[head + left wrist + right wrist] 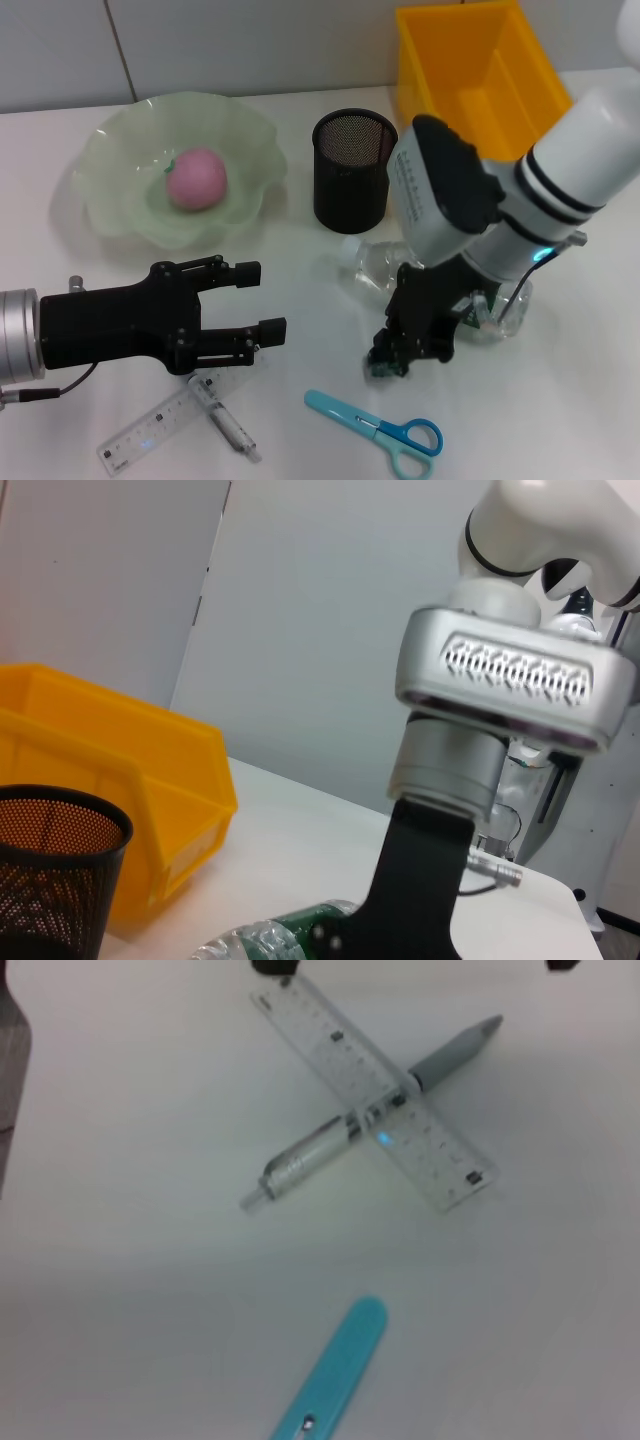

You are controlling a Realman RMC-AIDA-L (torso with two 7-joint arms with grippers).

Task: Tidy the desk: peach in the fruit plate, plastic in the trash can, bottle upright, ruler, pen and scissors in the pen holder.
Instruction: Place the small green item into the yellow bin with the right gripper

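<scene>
**Peach is home, four jobs still wait**

The peach sits in the green plate. That job looks done. A green plastic scrap shows at the right end effector's fingertips, so the yellow bin does not have it yet.

The black cup is my landmark. It stands between the plate and the bin, and it looks empty.

The bottle lies on its side just in front of the cup. It is not upright yet. The right end effector is down low by the bottle. Its fingers are dark and bunched, narrow and closing on the plastic scrap, not the bottle.

The ruler and the pen lie crossed, well in front of the cup and off to the plate's side. The pen lies under the ruler. The scissors lie closed, right in front of the cup but far from it.

The left end effector hangs in front of the plate, just above the ruler and pen. Its fingers are wide apart and hold nothing.

So I think one job is done. Putting the plastic scrap in the yellow bin looks like the job now. The ruler, pen and scissors must go in the cup after that.
</scene>
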